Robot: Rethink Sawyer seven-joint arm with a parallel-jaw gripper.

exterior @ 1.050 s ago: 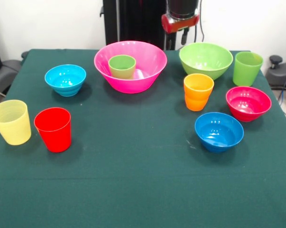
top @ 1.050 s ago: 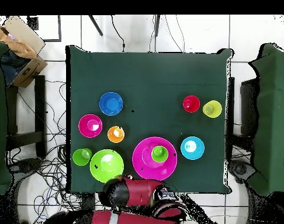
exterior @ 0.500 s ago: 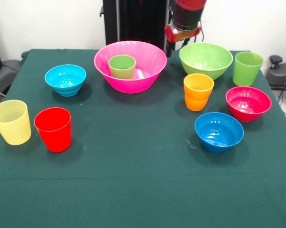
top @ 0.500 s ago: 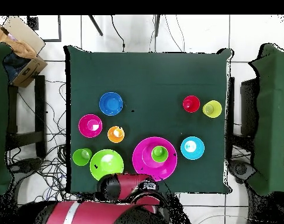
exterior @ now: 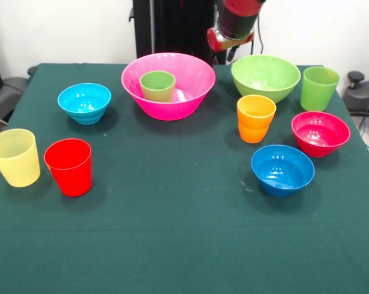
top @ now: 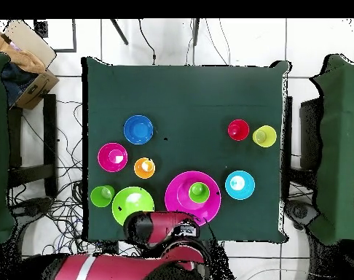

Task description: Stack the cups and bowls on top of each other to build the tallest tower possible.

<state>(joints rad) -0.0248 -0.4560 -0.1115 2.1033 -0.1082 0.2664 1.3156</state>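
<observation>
Front and overhead, shared table (exterior: 172, 245)

Robotics lab: green-cloth table (top: 187, 95) on tiled floor (top: 304, 44), loose cables (top: 63, 211), cardboard box (top: 23, 62).

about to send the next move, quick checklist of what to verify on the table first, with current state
1. Tower base: small green cup stands upright inside the large pink bowl: ok.
2. Lime green bowl free to lift, upright, nothing in it: ok.
3. Neighbours of that bowl: the taller lime green cup and the orange cup stand close beside it; whether the margin is enough: cannot tell.
4. Red cup upright on the cloth, apart from the pale yellow cup: ok.
5. Hand state: only the arm's red and black end shows behind the bowls: cannot tell.
</observation>
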